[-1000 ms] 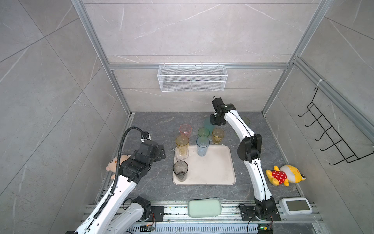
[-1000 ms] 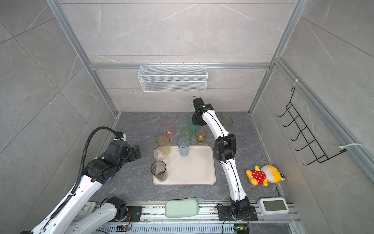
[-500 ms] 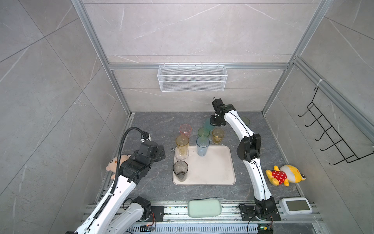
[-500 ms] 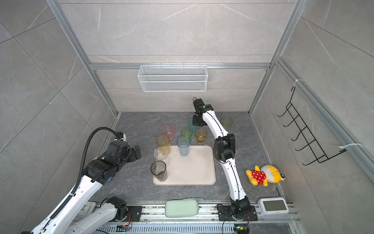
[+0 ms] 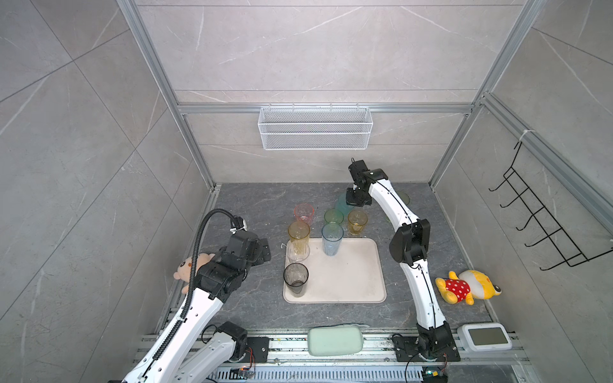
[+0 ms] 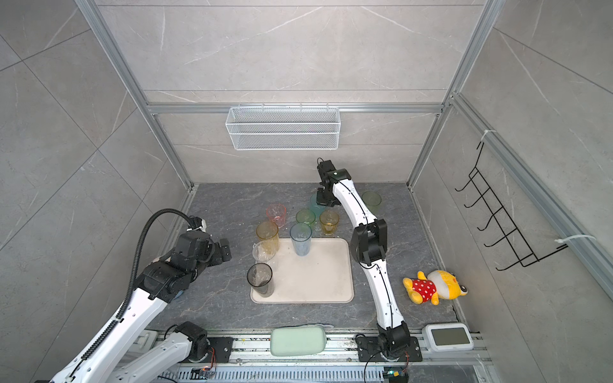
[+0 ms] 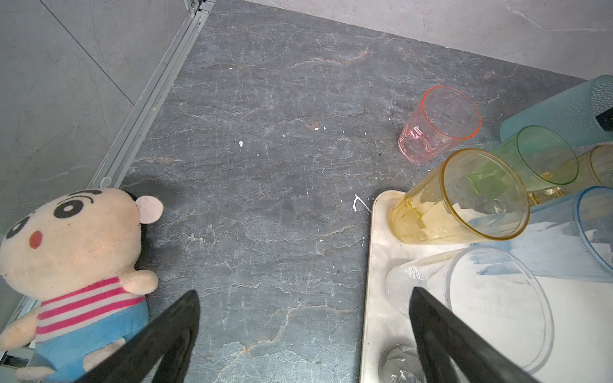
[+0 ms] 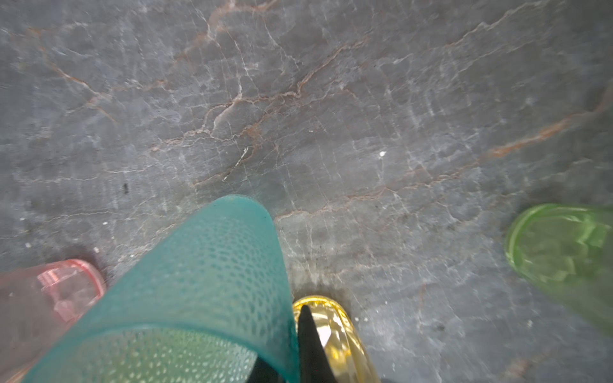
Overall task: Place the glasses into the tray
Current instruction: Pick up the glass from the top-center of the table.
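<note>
My right pincer [image 5: 354,201] is only now closed on the teal glass [image 8: 205,282], ready for the tray [image 5: 358,282]; the left pincer [image 7: 298,331] stands wide.

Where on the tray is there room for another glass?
The tray is bare across its right half, from the pale blue glass to the near rim. Its left edge is crowded: tall amber glass, clear glass, smoky grey glass.
</note>
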You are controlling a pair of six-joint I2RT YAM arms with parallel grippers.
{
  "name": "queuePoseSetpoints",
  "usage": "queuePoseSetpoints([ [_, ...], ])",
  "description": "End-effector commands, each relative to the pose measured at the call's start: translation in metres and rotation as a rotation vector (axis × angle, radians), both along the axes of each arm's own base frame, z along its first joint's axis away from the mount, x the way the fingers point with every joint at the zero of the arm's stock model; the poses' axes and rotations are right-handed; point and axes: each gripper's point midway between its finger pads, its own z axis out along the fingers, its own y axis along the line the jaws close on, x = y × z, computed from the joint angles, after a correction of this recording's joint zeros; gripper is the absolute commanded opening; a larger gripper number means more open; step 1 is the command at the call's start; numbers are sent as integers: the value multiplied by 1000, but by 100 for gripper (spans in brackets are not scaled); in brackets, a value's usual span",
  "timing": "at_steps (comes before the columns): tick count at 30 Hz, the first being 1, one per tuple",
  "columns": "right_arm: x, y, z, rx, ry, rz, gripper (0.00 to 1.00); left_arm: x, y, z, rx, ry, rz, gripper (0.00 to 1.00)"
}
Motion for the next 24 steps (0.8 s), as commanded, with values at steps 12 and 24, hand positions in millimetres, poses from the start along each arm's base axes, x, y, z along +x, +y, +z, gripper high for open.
queuePoseSetpoints([
  [12,-59,-18,145,74,-188,24,0,1,4,7,-3,-25,20,98],
  [24,-136,-39,185,108,-221,47,0,0,5,13,-2,-41,23,98],
])
